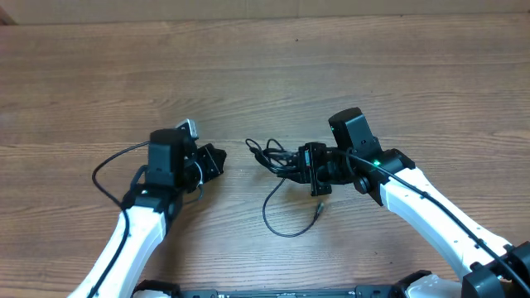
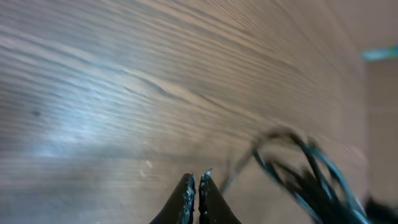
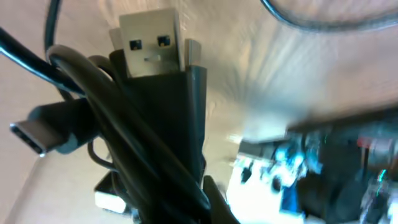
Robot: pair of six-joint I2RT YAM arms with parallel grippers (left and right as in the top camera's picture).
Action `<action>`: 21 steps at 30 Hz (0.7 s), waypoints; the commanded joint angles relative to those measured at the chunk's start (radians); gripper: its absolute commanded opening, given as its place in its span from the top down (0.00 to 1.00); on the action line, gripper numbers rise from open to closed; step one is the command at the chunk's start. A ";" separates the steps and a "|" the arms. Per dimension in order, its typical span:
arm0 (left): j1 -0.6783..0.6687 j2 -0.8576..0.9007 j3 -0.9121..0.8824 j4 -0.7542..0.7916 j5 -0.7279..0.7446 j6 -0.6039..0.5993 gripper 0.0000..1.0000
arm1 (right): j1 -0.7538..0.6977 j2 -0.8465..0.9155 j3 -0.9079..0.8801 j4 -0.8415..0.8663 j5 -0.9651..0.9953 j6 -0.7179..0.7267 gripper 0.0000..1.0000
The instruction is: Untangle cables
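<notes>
Separation in hand: cables [image 1: 277, 157], at middle of counter [image 1: 265, 66], apparently clamped by right gripper [image 1: 303, 165]; left gripper [image 1: 217, 159] fingers together, empty. Next: strand to be drawn toward left edge.

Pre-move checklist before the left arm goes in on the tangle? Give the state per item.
1. Right gripper grips the cables: ok, the bundle is pinched against its finger in the right wrist view.
2. Left gripper empty: ok, nothing between its fingers.
3. Left gripper open for a grasp: not ok, its fingers are together.
4. Left gripper clear of the tangle: ok, bare table lies between them.
5. Free end located: ok, a loop trails toward the near edge and its plug lies on the table.
6. Crossings inside the knot readable: cannot tell, too bunched.
</notes>
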 commanded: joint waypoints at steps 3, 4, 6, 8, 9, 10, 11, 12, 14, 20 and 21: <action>0.025 -0.105 0.003 -0.090 0.136 0.072 0.92 | -0.007 -0.021 0.018 0.026 0.079 -0.513 0.96; 0.024 -0.114 0.003 -0.103 0.135 0.072 0.93 | -0.007 -0.021 0.018 0.043 0.058 -0.546 0.96; 0.024 -0.124 0.002 -0.121 0.137 0.071 0.93 | -0.006 -0.021 0.018 0.080 0.024 -0.616 0.96; 0.024 -0.132 0.003 -0.141 0.136 0.072 0.93 | -0.007 -0.021 0.018 0.103 -0.014 -0.639 0.96; 0.025 -0.133 0.002 -0.150 0.135 0.072 0.93 | -0.007 -0.021 0.018 0.103 -0.041 -0.638 0.95; 0.024 -0.133 0.003 -0.158 0.131 0.072 0.93 | -0.007 -0.021 0.018 0.103 -0.070 -0.638 0.89; 0.025 -0.132 0.003 -0.168 0.131 0.072 0.93 | -0.007 -0.021 0.018 0.103 -0.103 -0.637 0.85; 0.025 -0.132 0.003 -0.178 0.130 0.072 0.93 | -0.007 -0.021 0.018 0.103 -0.133 -0.638 0.85; 0.025 -0.132 0.003 -0.192 0.130 0.072 0.93 | -0.007 -0.021 0.018 0.103 -0.176 -0.637 0.96; 0.024 -0.132 0.002 -0.209 0.132 0.071 0.94 | -0.007 -0.021 0.018 0.094 -0.206 -0.539 0.96; 0.024 -0.132 0.002 -0.211 0.132 0.071 0.94 | -0.007 -0.021 0.018 0.095 -0.207 -0.502 0.96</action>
